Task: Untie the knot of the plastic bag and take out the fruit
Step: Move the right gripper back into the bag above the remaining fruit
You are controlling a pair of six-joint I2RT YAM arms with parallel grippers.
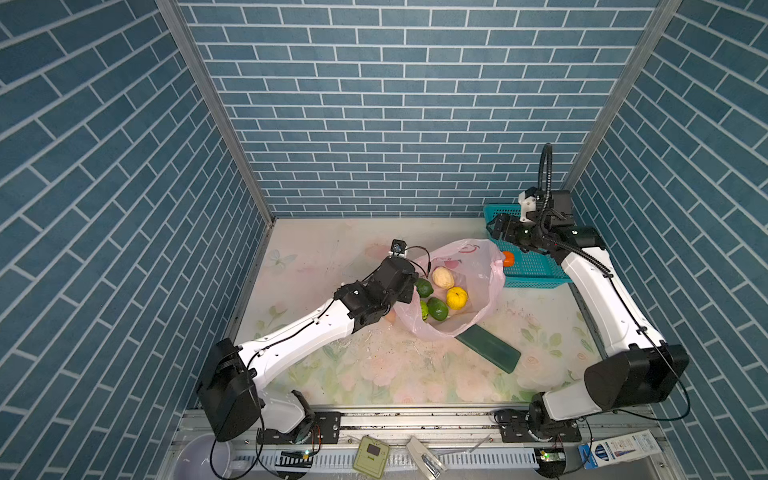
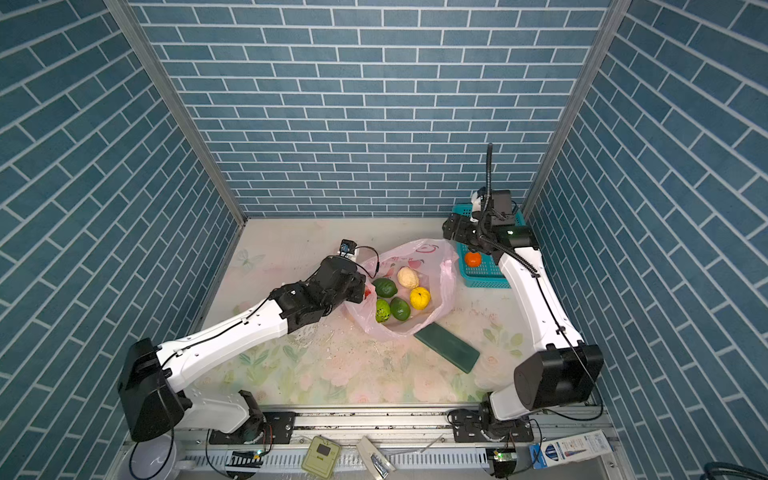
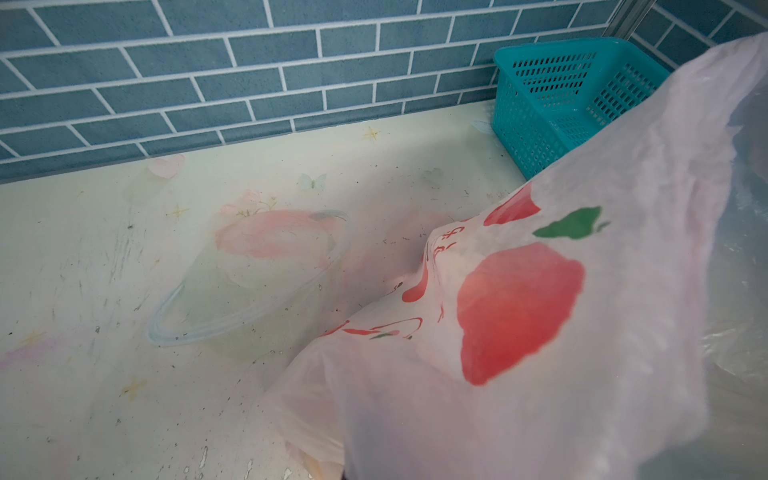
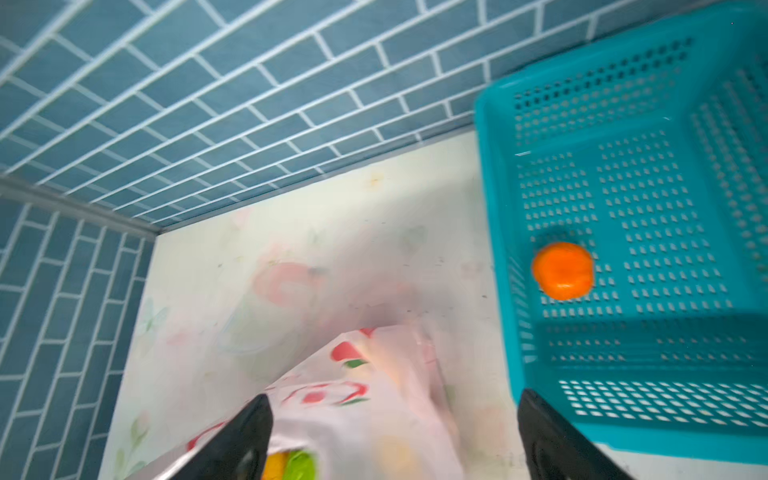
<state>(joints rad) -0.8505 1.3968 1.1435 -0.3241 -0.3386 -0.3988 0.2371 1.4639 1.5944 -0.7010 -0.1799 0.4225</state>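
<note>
Both top views look down (near twins); wrist views share basket [image 3: 540,124].

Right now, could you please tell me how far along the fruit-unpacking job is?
Done: the plastic bag gapes open, untied, and one orange fruit lies in the teal basket. In hand: the left gripper, jaws shut, holds the bag's rim; the right gripper hangs above the basket's edge, jaws open and empty. Left: at least five fruits sit in the bag, among them the yellow fruit.
</note>
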